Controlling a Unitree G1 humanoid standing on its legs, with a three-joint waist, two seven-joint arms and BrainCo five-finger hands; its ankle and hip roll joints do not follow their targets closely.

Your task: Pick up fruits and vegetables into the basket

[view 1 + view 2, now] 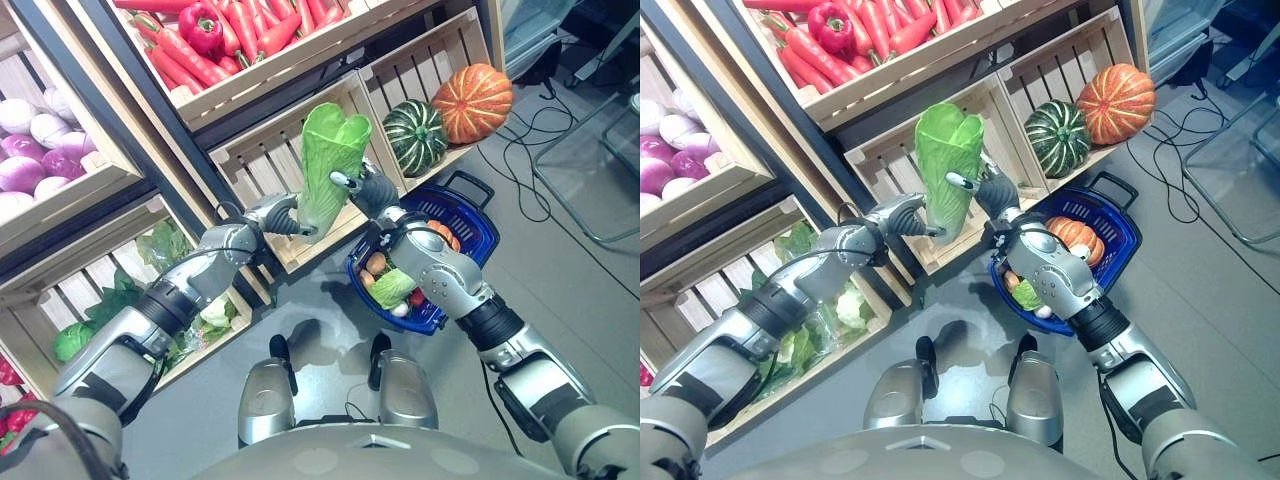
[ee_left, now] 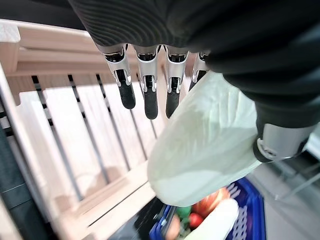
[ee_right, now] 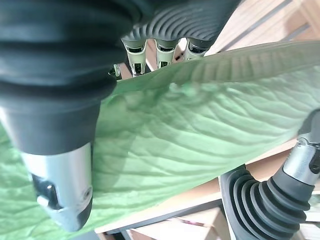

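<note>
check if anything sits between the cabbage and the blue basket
Nothing visible does. The left hand holds the cabbage upright before the empty crate; the blue basket lies open beside it, partly under the right arm.

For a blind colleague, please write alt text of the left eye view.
The robot's left hand holds a green cabbage upright before a wooden crate. A blue basket with vegetables stands on the floor below.
</note>
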